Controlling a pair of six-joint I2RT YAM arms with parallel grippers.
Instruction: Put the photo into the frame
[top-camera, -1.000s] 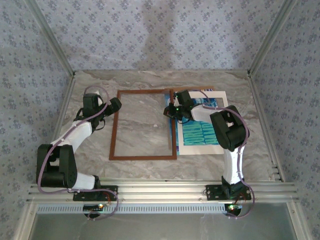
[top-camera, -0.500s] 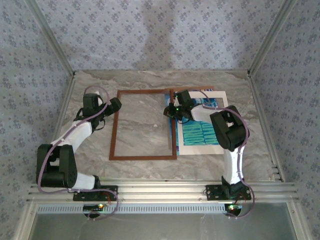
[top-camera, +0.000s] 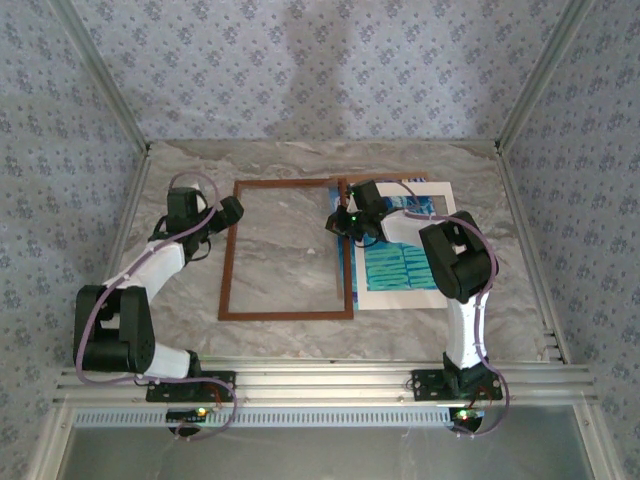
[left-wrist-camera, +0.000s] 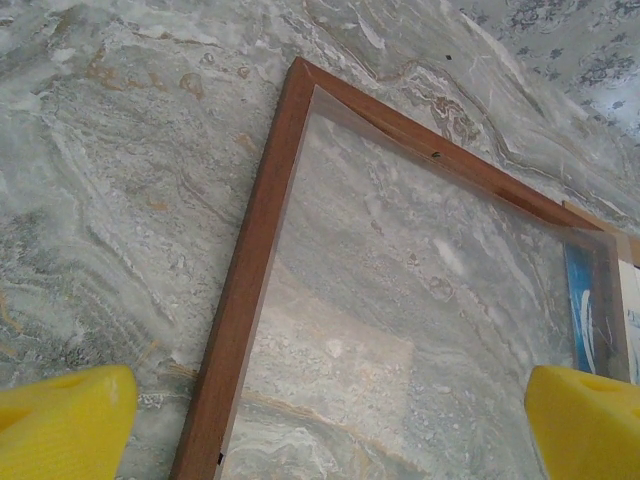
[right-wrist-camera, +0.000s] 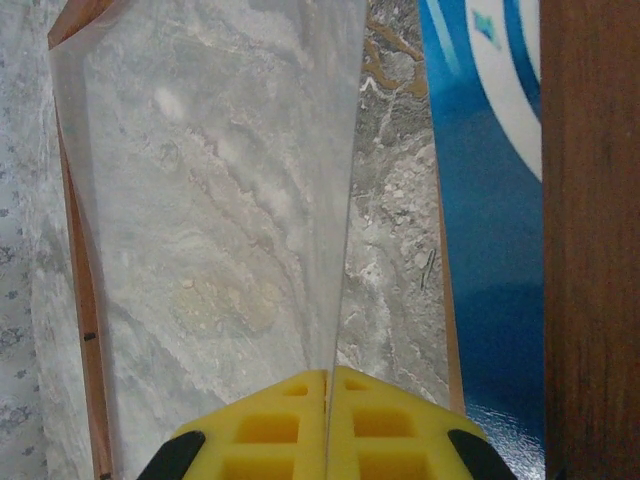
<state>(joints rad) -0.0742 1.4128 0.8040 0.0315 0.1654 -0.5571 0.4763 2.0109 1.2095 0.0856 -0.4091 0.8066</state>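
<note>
The left fingers (top-camera: 230, 211) are spread wide by the upper left of the frame (top-camera: 228, 262). The right fingers (right-wrist-camera: 327, 425) pinch a clear sheet (right-wrist-camera: 220, 180). The photo (top-camera: 400, 265) lies on the bench (top-camera: 300, 160) at the frame's right side.

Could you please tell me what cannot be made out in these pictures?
1. Lettering on the photo: in the top view the right arm covers part of it, and the right wrist view cuts it off at the edge.
2. Outline of the clear sheet: too transparent to trace in the top view.
3. Near side of the frame: cut off by the bottom edge of the left wrist view.
</note>
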